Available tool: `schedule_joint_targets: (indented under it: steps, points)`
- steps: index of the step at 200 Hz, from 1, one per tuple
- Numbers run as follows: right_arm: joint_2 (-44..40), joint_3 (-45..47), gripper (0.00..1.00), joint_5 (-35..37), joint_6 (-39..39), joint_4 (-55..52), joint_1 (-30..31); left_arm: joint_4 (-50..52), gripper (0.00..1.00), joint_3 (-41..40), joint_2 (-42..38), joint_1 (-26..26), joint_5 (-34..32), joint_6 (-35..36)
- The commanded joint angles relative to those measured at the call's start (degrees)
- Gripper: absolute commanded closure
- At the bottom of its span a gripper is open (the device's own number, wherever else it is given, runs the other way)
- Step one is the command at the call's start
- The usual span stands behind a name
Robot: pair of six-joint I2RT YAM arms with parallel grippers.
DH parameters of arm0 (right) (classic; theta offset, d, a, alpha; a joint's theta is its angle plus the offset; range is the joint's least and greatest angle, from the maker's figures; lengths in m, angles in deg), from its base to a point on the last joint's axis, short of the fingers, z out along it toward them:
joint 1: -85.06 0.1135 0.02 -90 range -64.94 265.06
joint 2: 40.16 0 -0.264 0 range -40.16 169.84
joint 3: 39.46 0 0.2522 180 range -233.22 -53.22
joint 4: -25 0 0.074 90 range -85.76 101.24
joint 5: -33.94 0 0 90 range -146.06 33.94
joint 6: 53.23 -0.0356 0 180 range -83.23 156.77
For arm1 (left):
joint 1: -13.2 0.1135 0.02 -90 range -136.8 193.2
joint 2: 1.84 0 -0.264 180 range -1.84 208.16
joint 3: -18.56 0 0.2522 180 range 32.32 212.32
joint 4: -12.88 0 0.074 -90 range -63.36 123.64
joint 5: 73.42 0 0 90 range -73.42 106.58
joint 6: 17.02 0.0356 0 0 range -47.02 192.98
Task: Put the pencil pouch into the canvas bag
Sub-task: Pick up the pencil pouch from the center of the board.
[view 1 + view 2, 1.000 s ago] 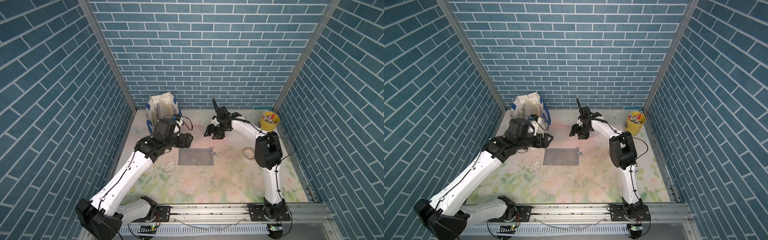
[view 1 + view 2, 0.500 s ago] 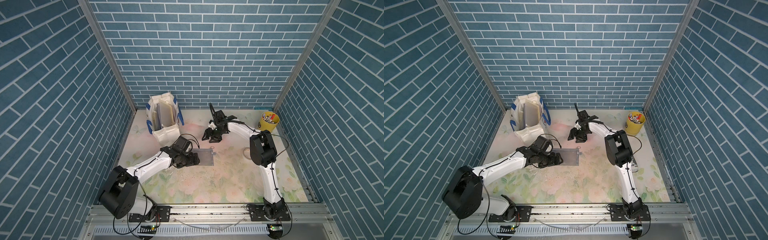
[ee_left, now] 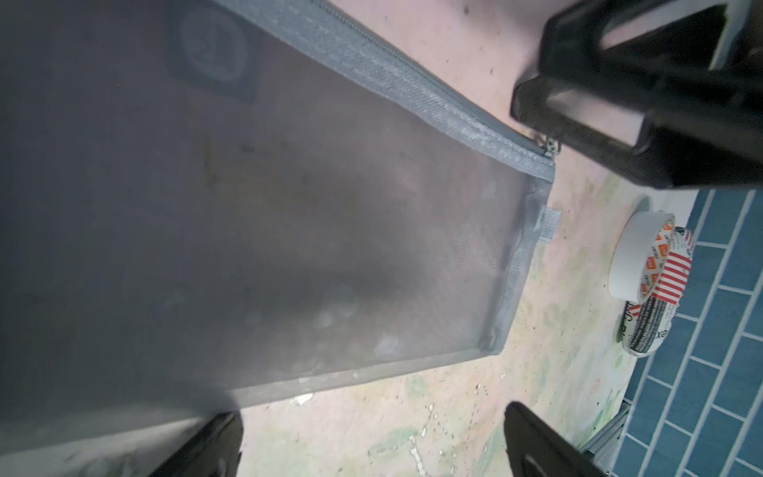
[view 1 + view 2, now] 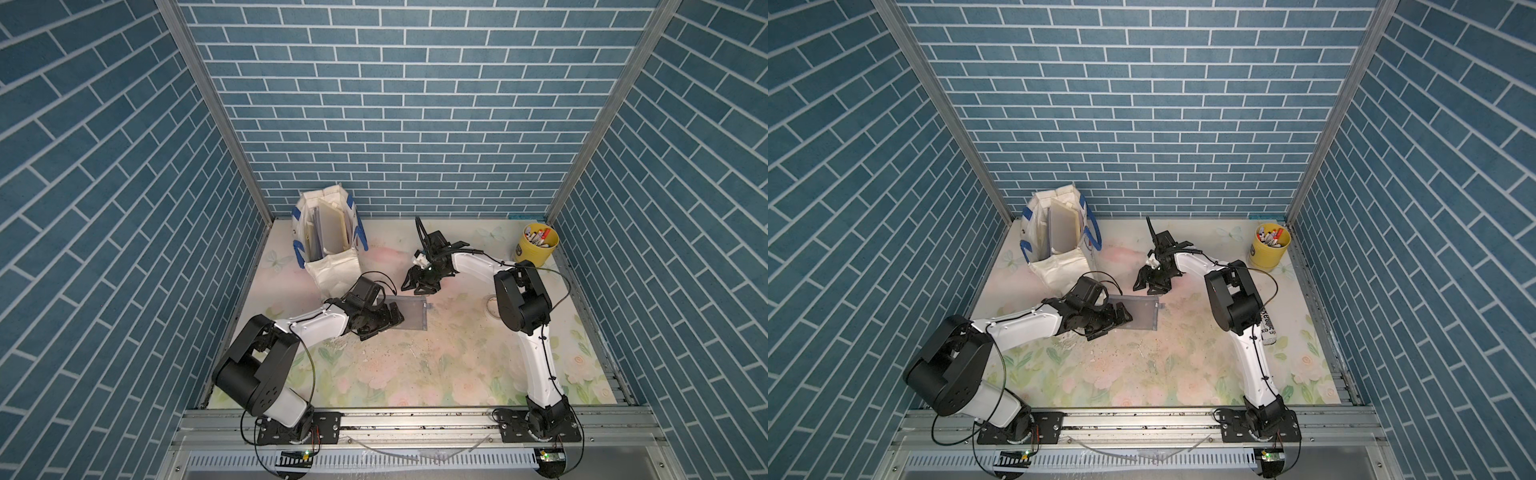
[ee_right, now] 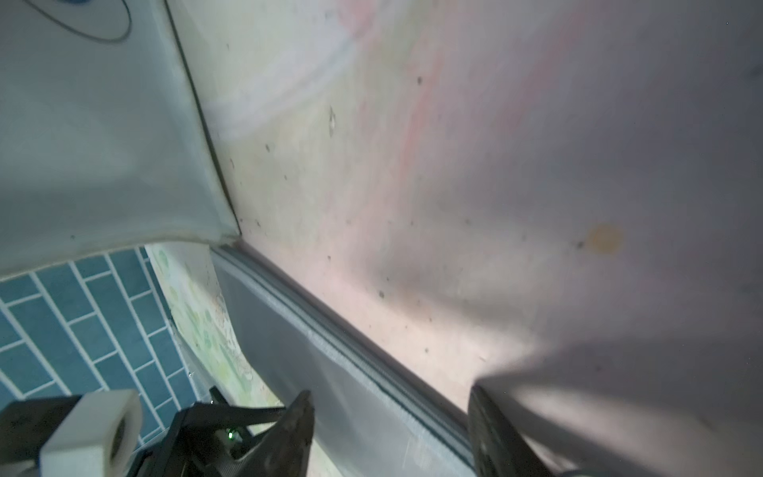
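1. Top views both show the canvas bag (image 4: 337,272) standing open at the back-left of the surface (image 4: 457,357), with flat folders (image 4: 330,224) upright inside.
2. Left end effector (image 4: 388,323), jaws spread wide and empty, sits at the left end of the pencil pouch (image 4: 409,314), which lies flat just in front of the bag.
3. Grey mesh and seemingly empty, the pouch should prove light and limp — the stitched zipper band (image 3: 413,86) looks the firmest hold.
4. Right end effector (image 4: 417,289), partly open, straddles that band without gripping it.
5. Yellow bucket (image 4: 534,255), far right — markers (image 4: 538,235) inside.
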Motion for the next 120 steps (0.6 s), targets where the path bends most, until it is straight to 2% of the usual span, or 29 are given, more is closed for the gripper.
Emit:
schedule_joint_targets:
  steps: [1,58,98,120]
  points:
    - [-2.41,6.17,0.43,1.02,1.03,-0.03,-0.05,-0.56,0.01,0.18,3.59,-0.53,-2.29,-0.59]
    - [-13.09,23.60,0.55,0.31,-2.28,6.12,-0.19,-8.09,0.01,3.55,9.20,-0.59,-1.44,-2.15]
    - [-17.49,27.51,0.66,2.02,-0.06,3.55,-0.87,-10.06,0.02,7.58,12.42,-0.67,-0.19,-2.12]
    - [-17.75,27.88,0.67,2.24,-0.15,3.54,-1.00,-11.02,0.10,8.81,13.13,-0.80,0.12,-2.31]
